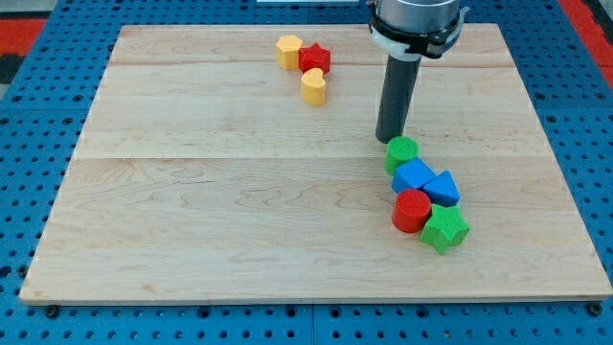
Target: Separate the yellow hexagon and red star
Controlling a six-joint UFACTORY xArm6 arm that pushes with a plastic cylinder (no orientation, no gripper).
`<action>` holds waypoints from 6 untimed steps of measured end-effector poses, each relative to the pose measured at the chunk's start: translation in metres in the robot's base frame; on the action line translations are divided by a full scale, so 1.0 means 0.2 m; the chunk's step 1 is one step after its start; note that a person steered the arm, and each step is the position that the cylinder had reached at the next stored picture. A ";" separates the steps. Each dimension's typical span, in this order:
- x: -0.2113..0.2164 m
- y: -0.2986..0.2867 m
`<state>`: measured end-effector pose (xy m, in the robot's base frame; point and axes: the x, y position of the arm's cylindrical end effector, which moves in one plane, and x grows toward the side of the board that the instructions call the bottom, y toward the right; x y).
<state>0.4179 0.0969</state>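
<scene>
The yellow hexagon (pixel 288 51) sits near the view's top, left of centre, touching the red star (pixel 314 59) on its right. A yellow heart-shaped block (pixel 313 86) lies just below the red star, touching or nearly touching it. My tip (pixel 388 138) is at the end of the dark rod, well to the right of and below these blocks. It stands just above a green round block (pixel 402 151), close to it or touching.
Below the green round block, a cluster runs down the right side: a blue block (pixel 413 176), a blue triangular block (pixel 442 187), a red cylinder (pixel 413 211) and a green star-like block (pixel 444 229). The wooden board (pixel 192 211) lies on a blue pegboard.
</scene>
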 end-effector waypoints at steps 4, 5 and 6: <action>-0.94 -0.41; -0.93 -0.70; -0.84 -0.44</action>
